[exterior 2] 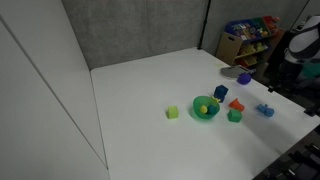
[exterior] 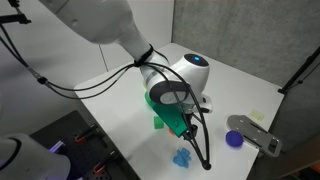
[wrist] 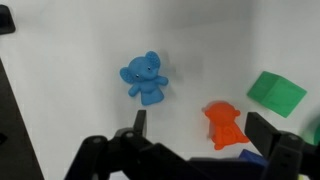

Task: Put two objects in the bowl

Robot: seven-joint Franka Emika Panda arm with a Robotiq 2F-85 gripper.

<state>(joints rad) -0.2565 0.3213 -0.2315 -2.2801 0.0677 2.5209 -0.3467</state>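
In the wrist view the tool (wrist: 200, 135) hangs wide open and holds nothing. Below it on the white surface (wrist: 70, 60) lie a blue elephant figure (wrist: 145, 78), an orange figure (wrist: 225, 124) and a green block (wrist: 277, 93). In an exterior view the green bowl (exterior 2: 207, 118) sits near the middle of the table, slightly right of centre. It seems to hold a yellow piece (exterior 2: 203, 108) already, and a yellow-green cube (exterior 2: 172, 113) lies just beside it. In an exterior view the arm (exterior: 185, 72) and its cables hide much of the bowl. The orange figure lies near the block, so a descending finger could knock one aside. A low release could shove the light bowl toward the edge.
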